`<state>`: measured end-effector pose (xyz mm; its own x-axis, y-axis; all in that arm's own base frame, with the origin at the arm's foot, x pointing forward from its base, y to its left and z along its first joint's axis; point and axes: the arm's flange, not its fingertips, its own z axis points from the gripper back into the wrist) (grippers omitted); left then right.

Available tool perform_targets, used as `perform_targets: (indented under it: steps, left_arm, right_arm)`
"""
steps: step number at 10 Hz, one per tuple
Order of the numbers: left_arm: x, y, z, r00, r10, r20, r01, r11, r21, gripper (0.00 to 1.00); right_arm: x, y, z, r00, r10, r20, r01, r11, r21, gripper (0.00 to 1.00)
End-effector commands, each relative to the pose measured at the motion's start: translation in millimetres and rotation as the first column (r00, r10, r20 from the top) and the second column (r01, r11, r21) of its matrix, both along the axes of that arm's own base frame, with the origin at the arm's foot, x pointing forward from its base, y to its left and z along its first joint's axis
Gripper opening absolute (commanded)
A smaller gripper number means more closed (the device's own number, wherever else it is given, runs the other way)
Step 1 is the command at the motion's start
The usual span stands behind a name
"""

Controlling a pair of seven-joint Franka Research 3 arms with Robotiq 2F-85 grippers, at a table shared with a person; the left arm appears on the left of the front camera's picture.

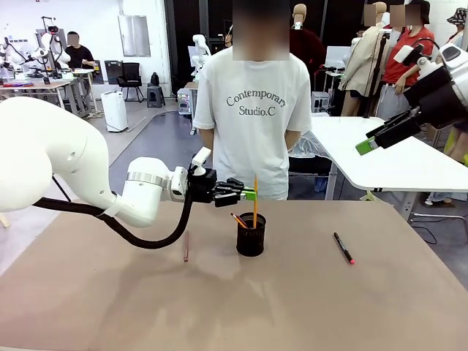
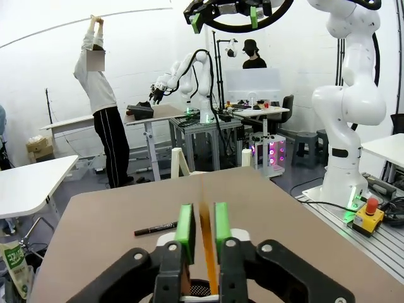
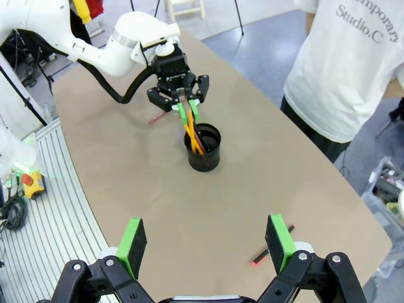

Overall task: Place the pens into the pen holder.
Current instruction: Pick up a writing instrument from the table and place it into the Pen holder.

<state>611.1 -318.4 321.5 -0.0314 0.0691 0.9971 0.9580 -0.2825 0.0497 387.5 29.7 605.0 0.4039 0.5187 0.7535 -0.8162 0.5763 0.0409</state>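
A brown surface point(image 1: 110, 307) with a robot arm on each side and a person point(image 1: 252, 117) in a white T-shirt standing at the far edge.

The black mesh holder point(image 1: 251, 241) sits near the middle. The left pincer point(image 1: 251, 194) reaches in sideways just above it. A yellow pencil point(image 1: 254, 208) stands upright between the pincer's green pads, with its lower end inside the holder. In the left wrist view the pads sit close on either side of the pencil, with a sliver of gap at one pad. They merely flank it and do not pinch it.

A second orange pencil point(image 1: 238, 219) leans inside the holder, its tip poking over the rim. A brown pencil point(image 1: 186, 247) lies flat on the surface, left of the holder and below the left arm. A black marker point(image 1: 344, 248) with a red end lies flat, well apart on the right.

The right pincer point(image 3: 205, 237) hangs high above the surface, jaws spread wide and holding nothing.

The step in hand appears to be dropping the yellow pencil into the holder. The task looks about half done, with at least three pens inside or going in and two lying out. The next move likely calls for the pads to part fully and the left pincer to lift clear without knocking the holder. The brown pencil is nearest for the left arm and the marker for the right. Both lie flat, so each needs a low, careful pinch against the surface.
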Motion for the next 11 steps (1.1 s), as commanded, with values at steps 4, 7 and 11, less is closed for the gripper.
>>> perform_targets:
  steps: [4, 7, 11]
  left_arm:
    - [-4, 3, 7, 1.000, 0.014, -0.004, -0.014, 0.998, 0.055, 1.00]
    - [-9, 8, 15, 0.999, 0.054, 0.004, -0.054, 0.995, 0.088, 1.00]
    - [1, 6, 12, 0.998, 0.054, 0.014, -0.055, 0.996, 0.073, 1.00]
  right_arm:
    - [1, 0, 0, 1.000, 0.004, 0.001, -0.004, 1.000, 0.010, 1.00]
    - [1, 0, 0, 1.000, 0.004, 0.001, -0.004, 1.000, 0.010, 1.00]
    - [1, 0, 0, 1.000, 0.004, 0.001, -0.004, 1.000, 0.010, 1.00]
